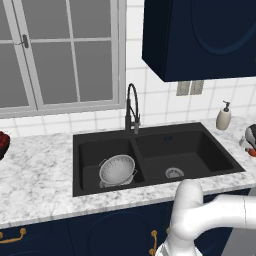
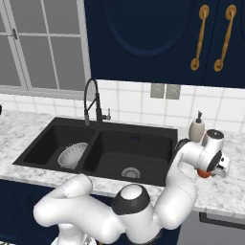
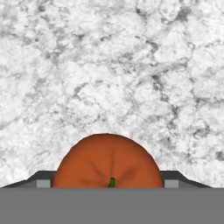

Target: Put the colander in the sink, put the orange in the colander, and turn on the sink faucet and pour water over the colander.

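Observation:
The silvery perforated colander (image 1: 118, 170) (image 2: 72, 155) lies tilted in the left basin of the black double sink (image 1: 185, 145) (image 2: 139, 143). The dark gooseneck faucet (image 1: 131, 107) (image 2: 92, 100) rises behind the divider, and no water shows. The orange (image 3: 107, 164) (image 2: 205, 173) rests on the marble counter right of the sink. My gripper (image 3: 107, 183) (image 2: 210, 171) reaches down over it, and the fingertips (image 3: 43, 183) stand against both sides of the orange. At the right edge of the left base view, the hand (image 1: 250, 137) shows with a sliver of orange beneath it.
A white soap dispenser (image 1: 223, 117) (image 2: 196, 129) stands on the counter behind the hand. A dark red bowl-like thing (image 1: 2, 142) sits at the far left of the counter. Navy wall cabinets (image 1: 200, 35) hang above the sink's right side.

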Controlling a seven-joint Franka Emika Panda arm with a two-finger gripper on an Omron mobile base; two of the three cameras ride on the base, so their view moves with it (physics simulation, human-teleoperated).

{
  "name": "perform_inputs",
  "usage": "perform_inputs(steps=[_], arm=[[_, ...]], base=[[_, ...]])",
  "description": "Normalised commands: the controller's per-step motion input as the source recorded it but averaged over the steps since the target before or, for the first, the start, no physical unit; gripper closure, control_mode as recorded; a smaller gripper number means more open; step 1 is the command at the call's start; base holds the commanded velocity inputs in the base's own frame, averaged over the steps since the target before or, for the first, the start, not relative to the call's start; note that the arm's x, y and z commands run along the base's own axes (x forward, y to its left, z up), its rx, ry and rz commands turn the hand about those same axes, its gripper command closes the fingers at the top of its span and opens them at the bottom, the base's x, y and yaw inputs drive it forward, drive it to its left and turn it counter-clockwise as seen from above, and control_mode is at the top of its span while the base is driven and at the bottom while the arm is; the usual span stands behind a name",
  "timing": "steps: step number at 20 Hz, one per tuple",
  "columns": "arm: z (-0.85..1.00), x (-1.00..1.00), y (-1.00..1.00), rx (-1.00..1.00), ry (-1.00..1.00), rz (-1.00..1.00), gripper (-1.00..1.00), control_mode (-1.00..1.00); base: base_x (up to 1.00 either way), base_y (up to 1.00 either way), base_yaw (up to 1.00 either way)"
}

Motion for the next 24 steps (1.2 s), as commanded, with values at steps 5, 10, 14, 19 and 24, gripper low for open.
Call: perform_inputs(steps=[5, 10, 14, 19, 24], arm=[[-0.03, 0.00, 0.00, 0.00, 0.00, 0.00, 1.00, -1.00], [0.04, -0.41, -0.05, 0.00, 0.00, 0.00, 1.00, -1.00], [0.19, -0.74, -0.01, 0.00, 0.00, -0.01, 1.00, -1.00], [0.38, -0.47, 0.16, 0.00, 0.00, 0.00, 1.00, -1.00], [0.32, -0.10, 0.71, 0.00, 0.00, 0.00, 1.00, -1.00]], base=[[0.00, 0.00, 0.00], [0.00, 0.00, 0.00], [0.00, 0.00, 0.00], [0.00, 0.00, 0.00], [0.00, 0.00, 0.00]])
